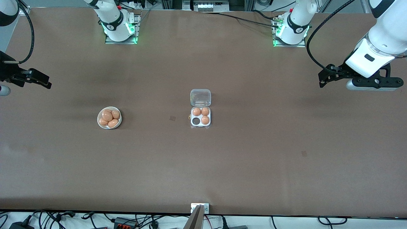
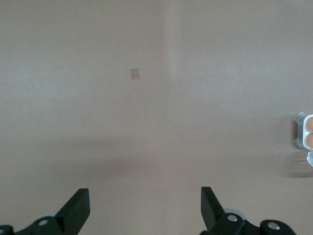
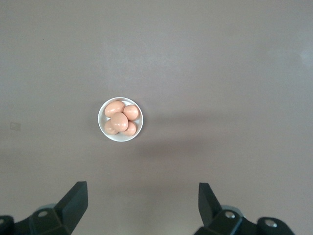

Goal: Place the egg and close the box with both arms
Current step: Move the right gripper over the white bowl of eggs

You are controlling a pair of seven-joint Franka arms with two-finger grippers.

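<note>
Right gripper (image 3: 142,208): fingers spread wide and holding nothing; it hangs in the air at the right arm's end of the table, well apart from the box, with the bowl in its wrist view.
Left gripper (image 2: 145,208): likewise spread and empty, up over bare table at the left arm's end, well apart from the box; only an edge of the box shows in its wrist view.
Box (image 1: 201,118): sits at mid-table, its white tray nearer the front camera, its clear lid (image 1: 200,97) folded back flat on the table toward the robots' bases, so the box is open.
Cells: three hold eggs (image 1: 201,115); the fourth, the cell nearest the front camera on the side toward the bowl, is dark and empty (image 1: 196,121).
Bowl (image 1: 100,124): round and white, well apart from the box toward the right arm's end, at about the same depth on the table; it holds a small heap of orange-brown eggs.
Egg to place (image 1: 107,115): judged to be one from the bowl heap, likely the top one; none is gripped yet.
Progress: nothing of the task shows as done.
Left to do: pick an egg from the bowl, set it in the empty cell, then swing the lid over and press it shut with both arms.
</note>
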